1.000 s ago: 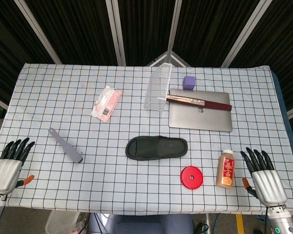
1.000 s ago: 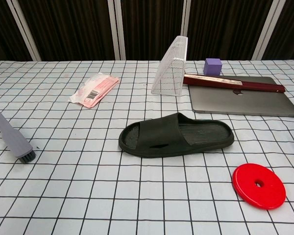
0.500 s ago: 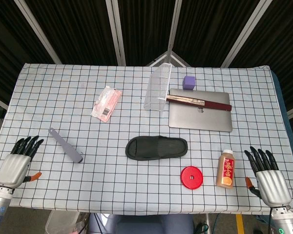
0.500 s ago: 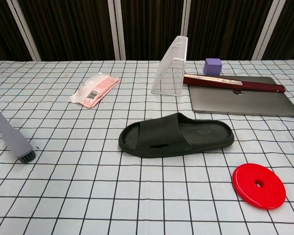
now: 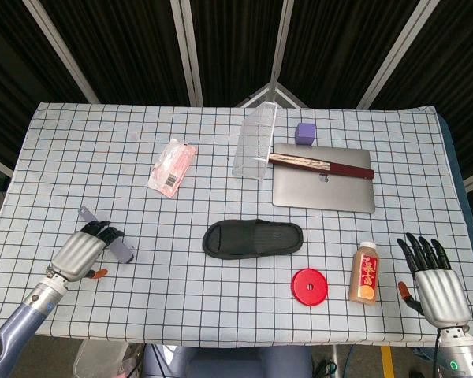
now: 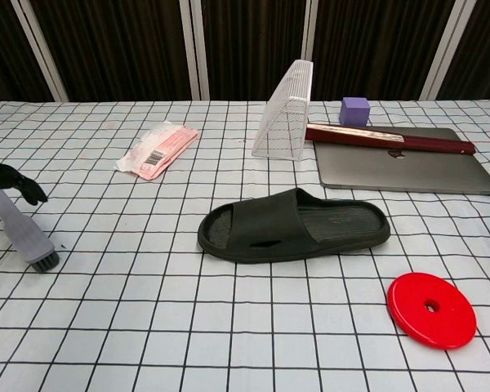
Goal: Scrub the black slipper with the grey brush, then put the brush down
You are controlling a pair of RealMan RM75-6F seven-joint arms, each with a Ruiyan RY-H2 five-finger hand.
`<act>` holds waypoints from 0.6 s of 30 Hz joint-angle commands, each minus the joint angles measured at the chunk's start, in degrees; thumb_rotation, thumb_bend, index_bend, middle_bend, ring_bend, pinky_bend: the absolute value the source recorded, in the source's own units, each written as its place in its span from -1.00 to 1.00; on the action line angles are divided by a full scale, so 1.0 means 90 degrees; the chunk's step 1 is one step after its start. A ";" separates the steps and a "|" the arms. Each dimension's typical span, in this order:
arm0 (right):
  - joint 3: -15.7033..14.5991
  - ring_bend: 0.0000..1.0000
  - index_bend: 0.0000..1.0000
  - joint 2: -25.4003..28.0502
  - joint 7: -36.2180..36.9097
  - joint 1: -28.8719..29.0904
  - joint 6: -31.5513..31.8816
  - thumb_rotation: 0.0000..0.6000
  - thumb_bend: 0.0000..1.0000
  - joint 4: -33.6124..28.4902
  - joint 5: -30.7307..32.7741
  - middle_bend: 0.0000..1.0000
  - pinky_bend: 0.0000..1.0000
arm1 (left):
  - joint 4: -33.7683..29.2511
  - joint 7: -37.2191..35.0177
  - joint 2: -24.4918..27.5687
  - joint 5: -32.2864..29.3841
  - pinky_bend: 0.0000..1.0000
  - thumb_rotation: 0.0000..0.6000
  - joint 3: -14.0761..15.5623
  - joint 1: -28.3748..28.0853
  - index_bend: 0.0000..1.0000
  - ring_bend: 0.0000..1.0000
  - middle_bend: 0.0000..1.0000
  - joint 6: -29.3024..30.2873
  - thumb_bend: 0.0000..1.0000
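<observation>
Red disc (image 5: 310, 285), juice bottle (image 5: 366, 272), laptop (image 5: 324, 187).

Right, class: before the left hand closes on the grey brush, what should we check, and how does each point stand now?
1. Left hand over the grey brush handle: ok, its fingers reach over it.
2. Brush gripped: cannot tell; the chest view shows fingertips above the handle, contact unclear.
3. Brush lies flat on the cloth, bristle end toward the robot: ok.
4. Black slipper lying free, nothing on it: ok.
5. Path from brush to slipper free of objects: ok.
6. Right hand open and well away from the slipper, beyond the juice bottle: ok.
</observation>
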 commanded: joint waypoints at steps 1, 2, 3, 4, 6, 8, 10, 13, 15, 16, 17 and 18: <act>-0.0022 -1.00 -1.00 0.0011 -0.0002 0.0006 -0.0060 0.79 -0.13 -0.0017 0.0027 -1.00 -1.00 | 0.0192 0.0034 -0.0151 0.0076 -0.64 1.00 0.0052 -0.0138 -0.53 -0.72 -0.52 -0.0120 -0.61; -0.0037 -1.00 -1.00 0.0026 0.0041 0.0012 -0.0101 0.75 -0.13 -0.0044 0.0042 -1.00 -1.00 | 0.0247 0.0076 -0.0185 0.0102 -0.64 1.00 0.0056 -0.0157 -0.51 -0.71 -0.51 -0.0107 -0.61; -0.0050 -1.00 -1.00 0.0056 0.0100 0.0021 -0.0140 0.75 -0.13 -0.0072 0.0048 -1.00 -1.00 | 0.0314 0.0115 -0.0231 0.0132 -0.64 1.00 0.0071 -0.0171 -0.49 -0.70 -0.50 -0.0083 -0.60; -0.0044 -1.00 -1.00 0.0070 0.0099 0.0021 -0.0136 0.75 -0.13 -0.0068 0.0056 -1.00 -1.00 | 0.0348 0.0122 -0.0257 0.0141 -0.64 1.00 0.0084 -0.0173 -0.47 -0.68 -0.47 -0.0069 -0.59; -0.0030 -1.00 -1.00 0.0072 0.0084 0.0015 -0.0125 0.75 -0.13 -0.0063 0.0084 -1.00 -1.00 | 0.0428 0.0113 -0.0306 0.0163 -0.64 1.00 0.0122 -0.0184 -0.43 -0.65 -0.41 -0.0053 -0.57; -0.0018 -1.00 -1.00 0.0068 0.0070 0.0016 -0.0145 0.75 -0.13 -0.0060 0.0132 -1.00 -1.00 | 0.0492 0.0071 -0.0342 0.0184 -0.64 1.00 0.0155 -0.0191 -0.39 -0.63 -0.38 -0.0023 -0.55; -0.0005 -1.00 -1.00 0.0062 0.0050 0.0021 -0.0159 0.75 -0.13 -0.0055 0.0166 -1.00 -1.00 | 0.0528 0.0044 -0.0362 0.0206 -0.64 1.00 0.0167 -0.0192 -0.38 -0.62 -0.37 0.0021 -0.53; -0.0003 -1.00 -1.00 0.0057 0.0040 0.0034 -0.0184 0.74 -0.12 -0.0066 0.0177 -1.00 -1.00 | 0.0606 -0.0007 -0.0402 0.0238 -0.63 1.00 0.0193 -0.0196 -0.37 -0.62 -0.36 0.0086 -0.48; -0.0039 -1.00 -1.00 0.0085 0.0130 0.0048 -0.0239 0.74 -0.13 -0.0104 0.0151 -1.00 -1.00 | 0.0674 -0.0047 -0.0429 0.0234 -0.63 1.00 0.0212 -0.0220 -0.37 -0.62 -0.36 0.0071 -0.45; -0.0049 -1.00 -1.00 0.0107 0.0157 0.0054 -0.0259 0.75 -0.13 -0.0109 0.0146 -1.00 -1.00 | 0.0716 -0.0072 -0.0442 0.0222 -0.63 1.00 0.0217 -0.0235 -0.37 -0.62 -0.36 0.0060 -0.44; -0.0050 -1.00 -1.00 0.0115 0.0150 0.0056 -0.0266 0.75 -0.13 -0.0102 0.0150 -1.00 -1.00 | 0.0747 -0.0084 -0.0450 0.0210 -0.63 1.00 0.0217 -0.0241 -0.37 -0.62 -0.36 0.0059 -0.43; -0.0049 -1.00 -1.00 0.0118 0.0152 0.0060 -0.0276 0.75 -0.13 -0.0100 0.0159 -1.00 -1.00 | 0.0788 -0.0098 -0.0465 0.0193 -0.63 1.00 0.0216 -0.0247 -0.37 -0.62 -0.36 0.0065 -0.43</act>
